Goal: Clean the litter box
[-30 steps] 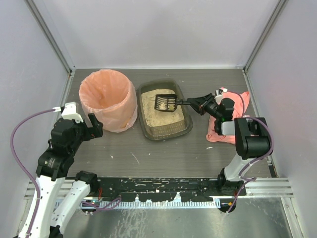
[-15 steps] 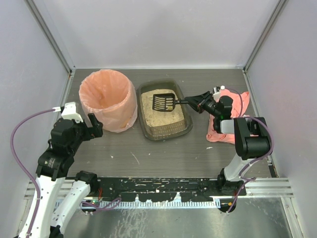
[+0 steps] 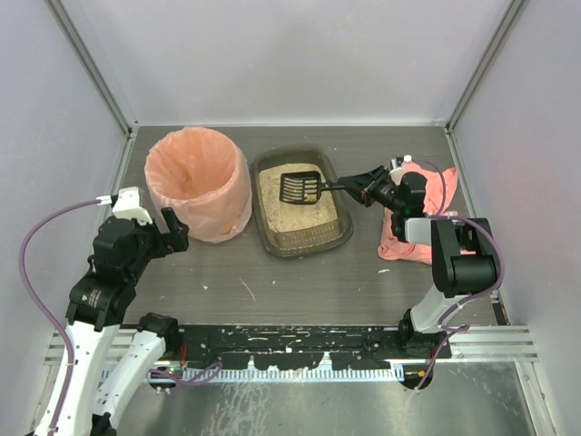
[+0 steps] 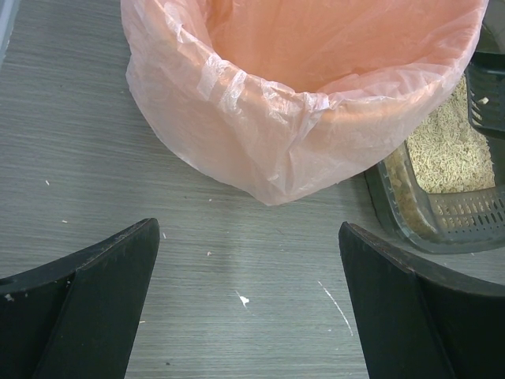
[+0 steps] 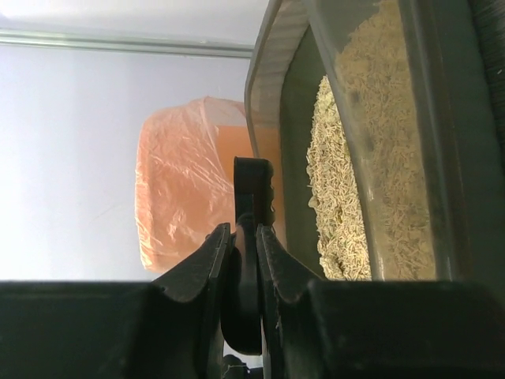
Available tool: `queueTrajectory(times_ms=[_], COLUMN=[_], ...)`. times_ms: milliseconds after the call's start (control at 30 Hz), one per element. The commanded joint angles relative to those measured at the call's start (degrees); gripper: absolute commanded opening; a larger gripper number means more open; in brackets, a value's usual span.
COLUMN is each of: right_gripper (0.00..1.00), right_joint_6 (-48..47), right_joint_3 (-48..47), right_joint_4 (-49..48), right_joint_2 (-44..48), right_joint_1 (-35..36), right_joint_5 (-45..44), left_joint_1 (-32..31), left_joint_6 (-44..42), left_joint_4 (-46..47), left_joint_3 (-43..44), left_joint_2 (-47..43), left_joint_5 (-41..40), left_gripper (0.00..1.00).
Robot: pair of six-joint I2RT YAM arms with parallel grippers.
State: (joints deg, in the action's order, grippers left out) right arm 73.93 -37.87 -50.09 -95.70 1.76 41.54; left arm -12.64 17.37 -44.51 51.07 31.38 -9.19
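Observation:
The litter box (image 3: 336, 238) is a dark olive tray with beige litter, at table centre. It also shows in the left wrist view (image 4: 398, 209) and the right wrist view (image 5: 272, 95). My right gripper (image 3: 359, 190) is shut on the handle of a black slotted scoop (image 3: 301, 187), whose head hangs over the litter at the box's far end. In the right wrist view the scoop handle (image 5: 251, 237) is clamped edge-on between the fingers. My left gripper (image 3: 169, 229) is open and empty, just in front of the round bin; its fingers (image 4: 95, 304) hang above bare table.
A round bin lined with a peach-pink bag (image 3: 197, 182) stands left of the litter box, its bag (image 4: 316, 87) empty inside. A crumpled pink cloth (image 3: 420, 218) lies at the right under the right arm. White walls close in three sides.
The scoop head has shifted slightly left and toward the box's far end over the litter; the right wrist has moved a little farther back. The left arm has not moved.

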Motion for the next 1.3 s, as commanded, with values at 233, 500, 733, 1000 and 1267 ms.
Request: queueTrajectory(times_ms=[233, 500, 733, 1000, 1267], right_gripper=[0.01, 0.01, 0.01, 0.01, 0.01], right_joint_6=[2.91, 2.78, -4.73, -21.2, -39.49], right_joint_3=[-5.48, -17.76, -34.63, -51.39, -62.4], right_joint_4=[8.51, 19.46, 28.51, 35.15, 35.09], right_joint_2=[11.33, 14.47, 8.66, -0.92, -8.92], right_joint_1=[0.92, 4.49, 14.45, 25.47, 31.08], right_joint_5=[-7.21, -13.07, -17.45, -21.01, -14.06], left_joint_1=[0.39, 0.39, 0.37, 0.35, 0.34], left_joint_6=[-0.23, -0.09, -0.14, -0.09, -0.13], left_joint_4=[2.4, 2.37, 2.29, 2.18, 2.22], left_joint_3=[0.49, 0.49, 0.44, 0.52, 0.44], left_joint_2=[0.04, -0.13, -0.17, -0.25, -0.3], left_joint_5=[0.7, 0.75, 0.58, 0.4, 0.31], left_gripper=[0.98, 0.98, 0.98, 0.98, 0.98])
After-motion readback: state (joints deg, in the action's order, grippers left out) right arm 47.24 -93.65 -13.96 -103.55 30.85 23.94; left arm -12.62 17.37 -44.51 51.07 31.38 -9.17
